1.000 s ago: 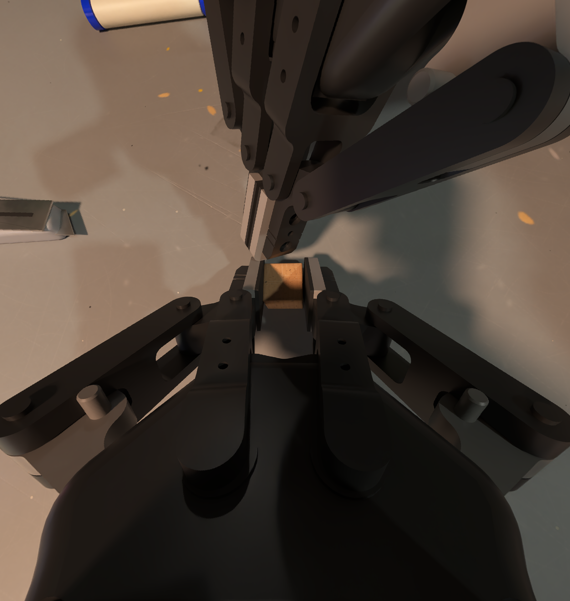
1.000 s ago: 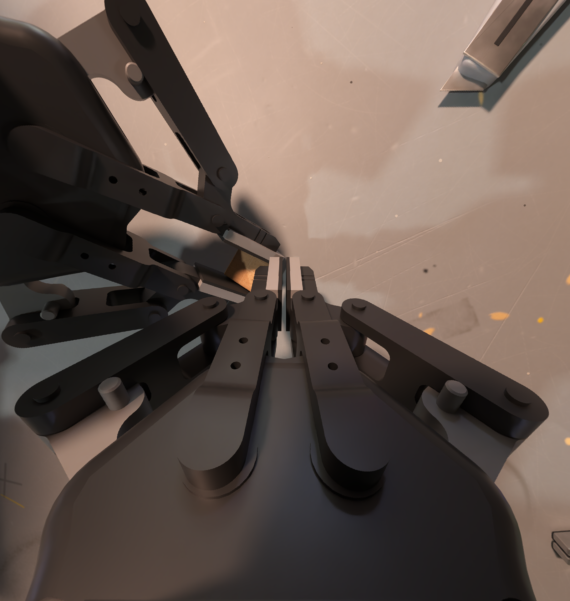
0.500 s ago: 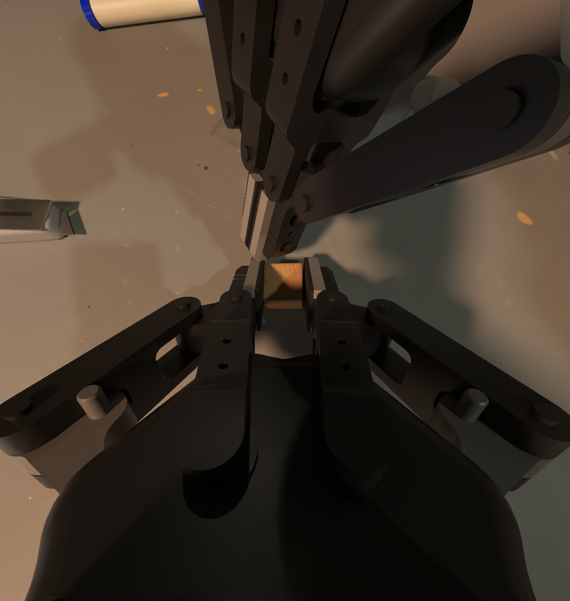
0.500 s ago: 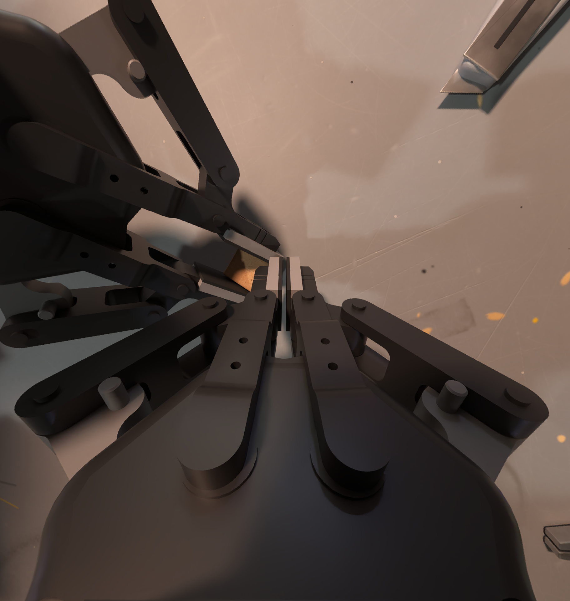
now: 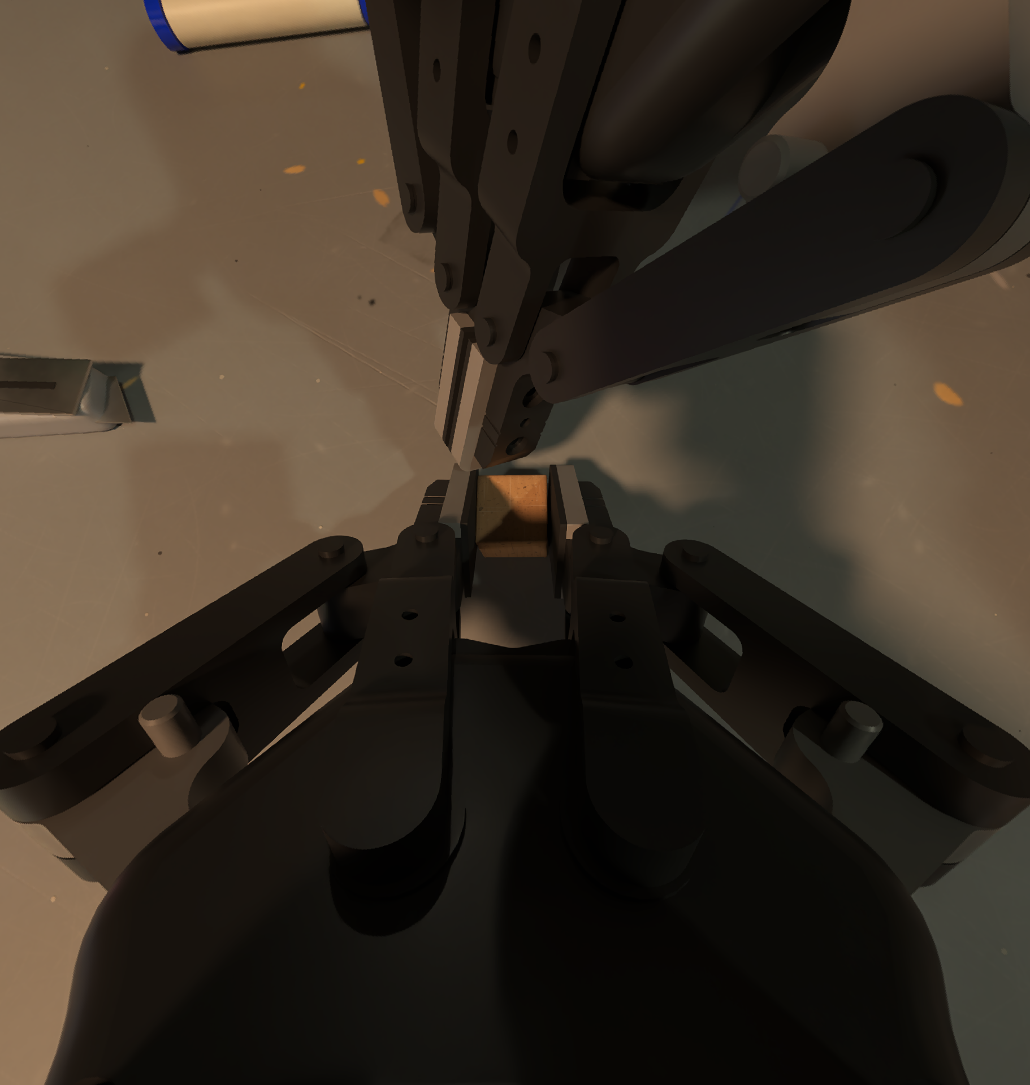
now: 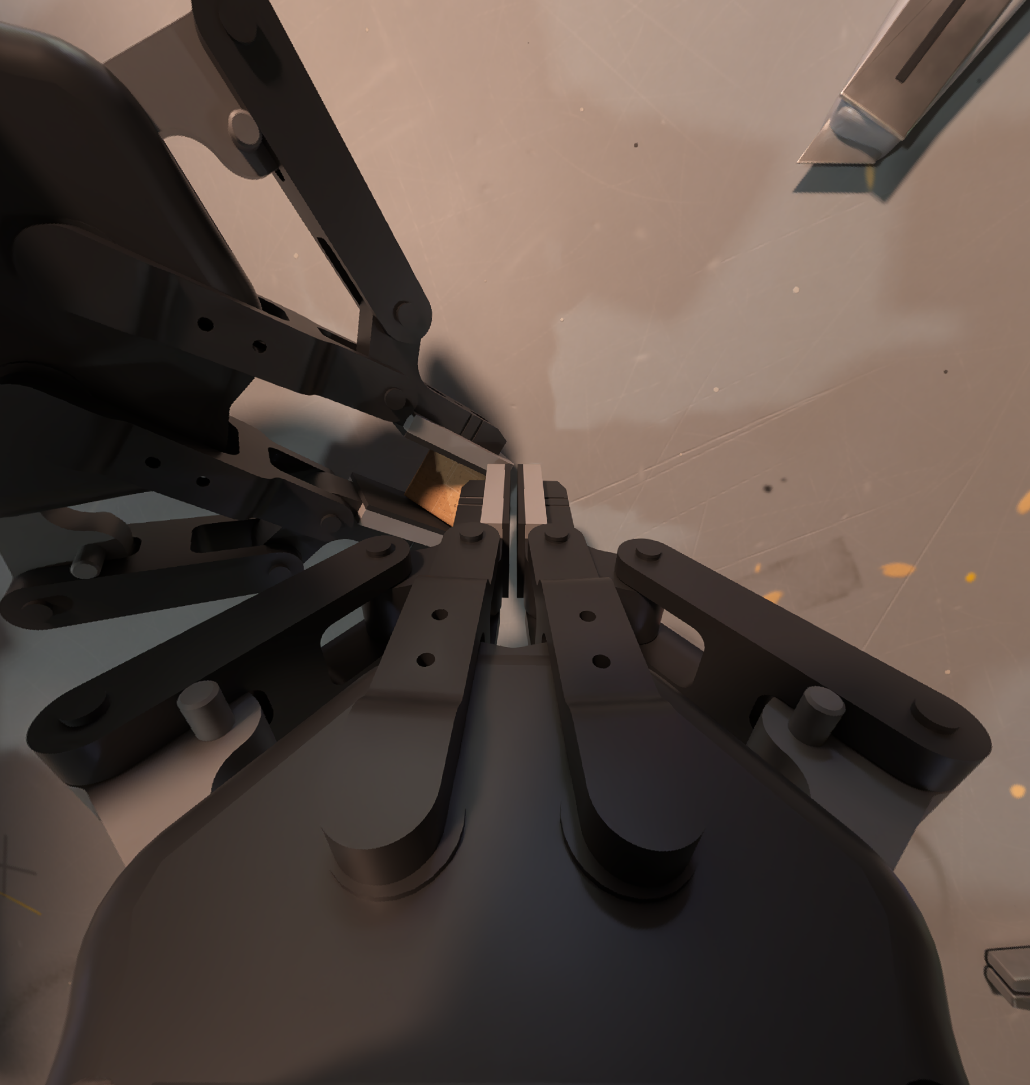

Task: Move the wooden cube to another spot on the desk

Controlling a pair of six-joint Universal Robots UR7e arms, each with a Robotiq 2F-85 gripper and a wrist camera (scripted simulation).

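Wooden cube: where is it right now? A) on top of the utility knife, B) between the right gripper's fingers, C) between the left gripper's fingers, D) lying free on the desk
C: the wooden cube sits clamped between the left gripper fingers, while the right gripper is shut on nothing just beside it.

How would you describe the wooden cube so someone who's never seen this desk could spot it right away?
Find the two dark grippers meeting tip to tip over the tan desk. The wooden cube is the small block clamped between the fingers of the left gripper. It's the only warm orange-brown thing there; the nearby knife is grey metal, and the tube is cream with a blue end.
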